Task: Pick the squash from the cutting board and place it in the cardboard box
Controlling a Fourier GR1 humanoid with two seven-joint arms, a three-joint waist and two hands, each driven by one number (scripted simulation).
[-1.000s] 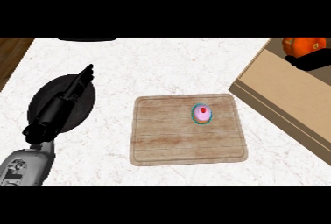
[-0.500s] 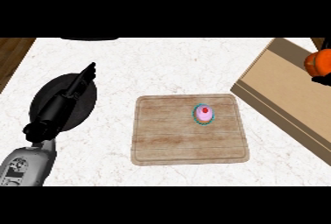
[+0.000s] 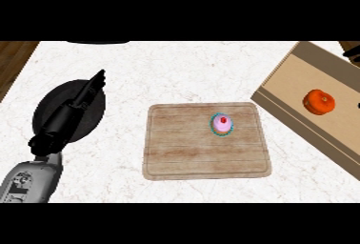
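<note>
Inside the cardboard box (image 3: 285, 95) lies the orange squash (image 3: 320, 101), delivered, while the left robot hand (image 3: 70, 112) rests straight-fingered, holding nothing.

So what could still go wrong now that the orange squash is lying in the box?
The squash lies in the cardboard box near the view's right edge, so the right hand, just showing there, might knock it. The cupcake remains on the cutting board; the left hand could brush it if it moved across.
</note>
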